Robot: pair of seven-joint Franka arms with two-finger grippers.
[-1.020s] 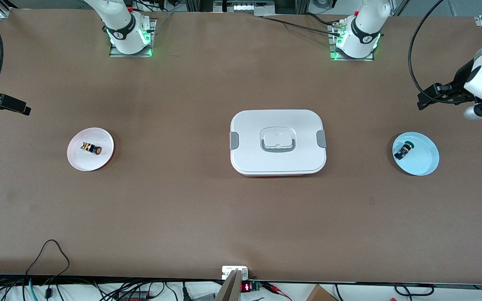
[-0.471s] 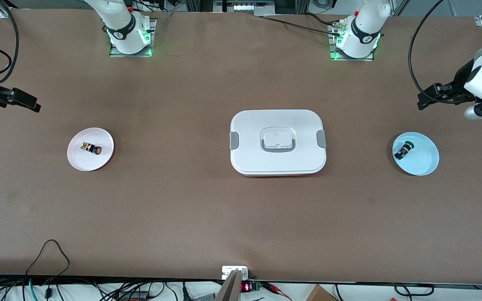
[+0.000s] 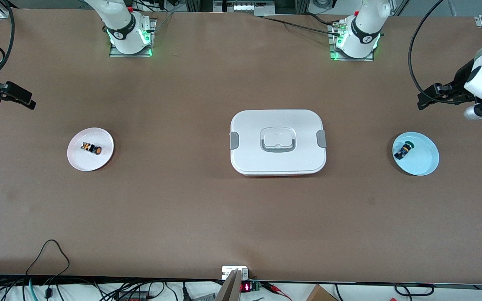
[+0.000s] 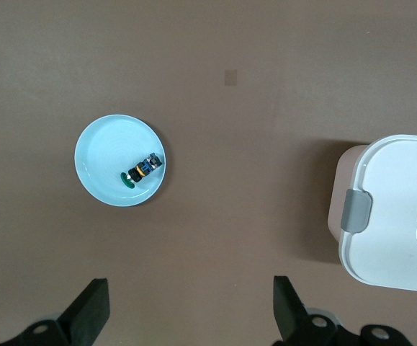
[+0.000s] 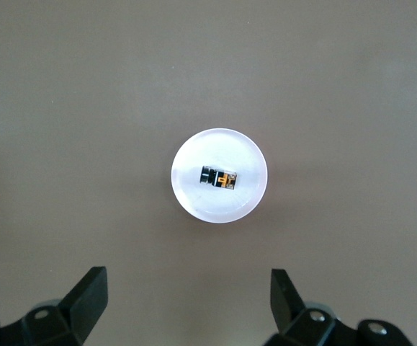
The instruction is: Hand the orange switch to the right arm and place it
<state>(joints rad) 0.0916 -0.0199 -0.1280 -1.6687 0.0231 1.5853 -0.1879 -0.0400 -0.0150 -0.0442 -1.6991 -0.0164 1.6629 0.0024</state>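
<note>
The right gripper (image 5: 186, 306) hangs high with its fingers spread wide, holding nothing. Right under it the orange switch (image 5: 219, 178) lies on its side in a pink plate (image 5: 194, 205). The left gripper (image 4: 190, 317) is spread wide and empty too, over bare table (image 4: 230, 216) beside a blue plate (image 4: 96, 176) holding a green switch (image 4: 142, 170). Only the front view shows the white box (image 3: 278, 142) whole.

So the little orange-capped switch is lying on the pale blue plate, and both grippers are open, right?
Not quite. The small black switch with the orange cap lies on the white round plate toward the right arm's end, as the front view shows. The right gripper and left gripper are open.
</note>
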